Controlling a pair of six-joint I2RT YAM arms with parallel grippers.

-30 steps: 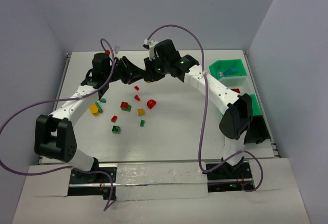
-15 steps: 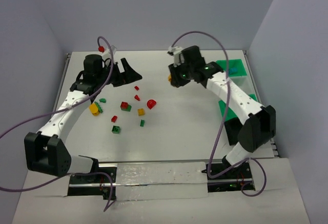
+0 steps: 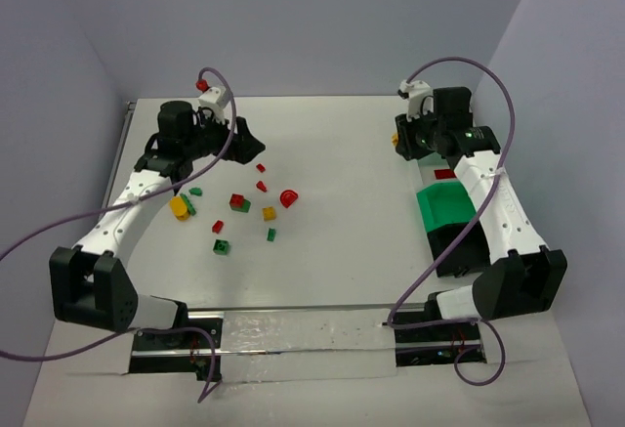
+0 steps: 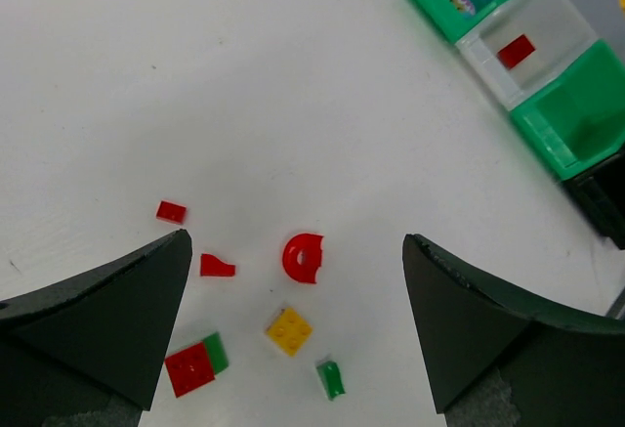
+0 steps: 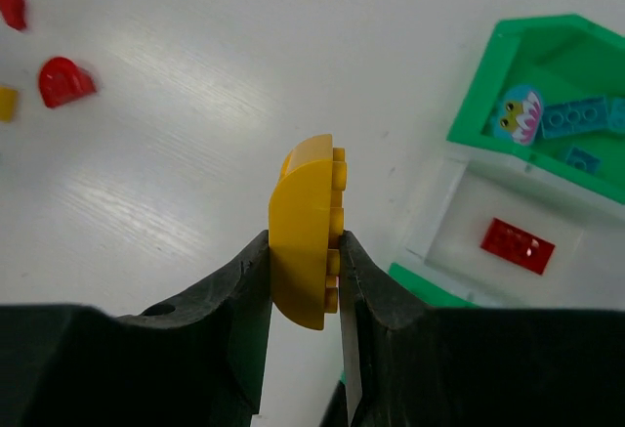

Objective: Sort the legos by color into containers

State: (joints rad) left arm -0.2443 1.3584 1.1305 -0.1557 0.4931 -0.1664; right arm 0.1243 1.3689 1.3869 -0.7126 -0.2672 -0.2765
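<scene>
Left arm pose: stretched forward and inward, left gripper (image 4: 293, 239) hanging over loose bricks on the white table (image 3: 332, 251).
Right arm pose: reaching forward along the right side, right gripper (image 3: 402, 142) above the table beside the bins.
Around left fingers: between them, near to far, a green brick (image 4: 330, 379), a yellow square plate (image 4: 289, 330) and a red arch brick (image 4: 304, 258); beside one finger, a red wedge (image 4: 216, 266).
Around right fingers: just beside the tips a green bin's corner (image 5: 420, 285); beyond it a clear bin (image 5: 439, 212) holding a red plate (image 5: 518, 246); farthest, a second green bin (image 5: 488, 65) holding blue bricks (image 5: 576, 114).
Left fingers: spread wide, holding nothing.
Right fingers: pinching a yellow rounded brick (image 5: 305, 232) on edge.
</scene>
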